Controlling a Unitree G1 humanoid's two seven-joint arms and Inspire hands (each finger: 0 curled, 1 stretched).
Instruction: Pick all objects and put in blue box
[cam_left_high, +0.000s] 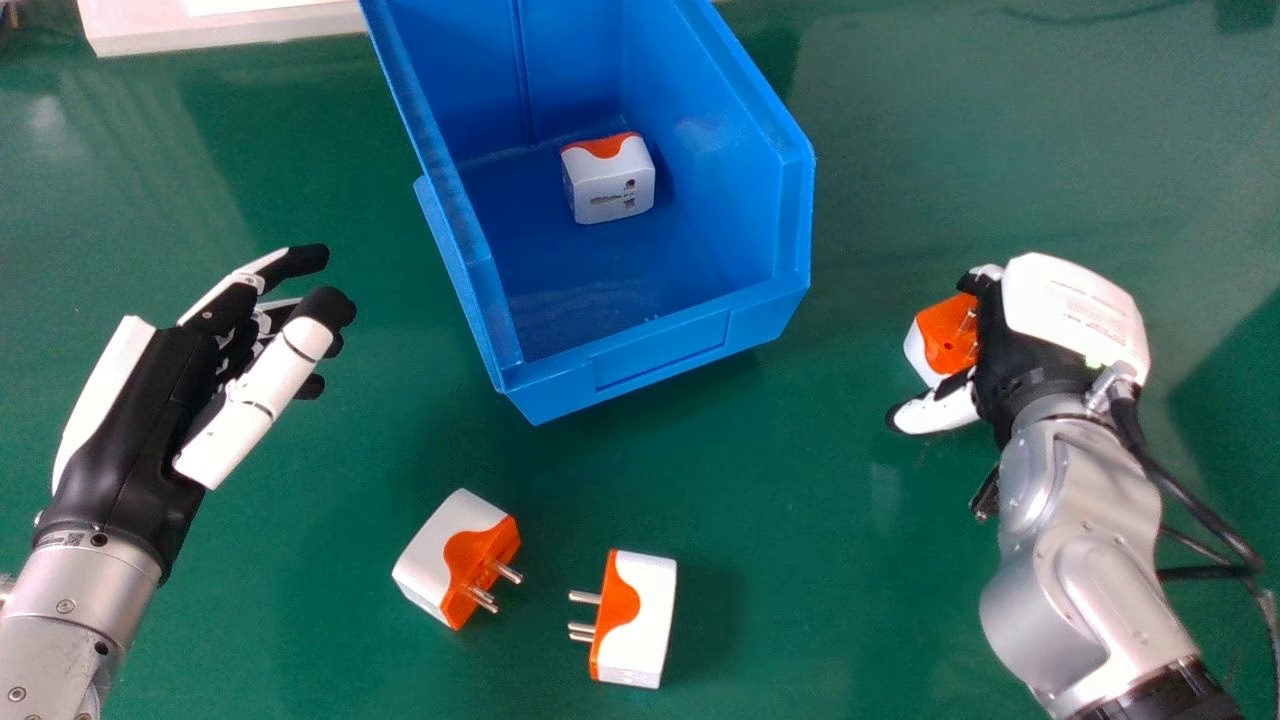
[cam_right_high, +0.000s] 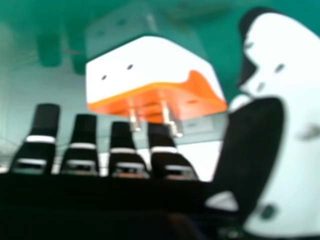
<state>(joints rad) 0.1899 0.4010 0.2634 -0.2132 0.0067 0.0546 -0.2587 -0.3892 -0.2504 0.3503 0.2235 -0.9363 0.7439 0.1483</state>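
fingers relaxed, the left hand (cam_left_high: 130, 420) is empty. two adapters (cam_left_high: 432, 560) lie near; beyond, the blue box (cam_left_high: 660, 350) holds a third adapter (cam_left_high: 614, 185). the right hand (cam_left_high: 1070, 310), fingers wide, flanks a fourth adapter, probably light, stiff, slick: pinch the white sides, not the pins (cam_right_high: 167, 112).

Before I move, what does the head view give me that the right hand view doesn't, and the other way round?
Head view: the blue box, with one plug adapter inside; two loose adapters, one nearer the left hand and tilted, the other beside it.

Right hand view: two small dark openings on the outer adapter's white side.

Both: the right hand with its thumb, the outer adapter between thumb and fingers, its orange face and metal pins, and the green table.
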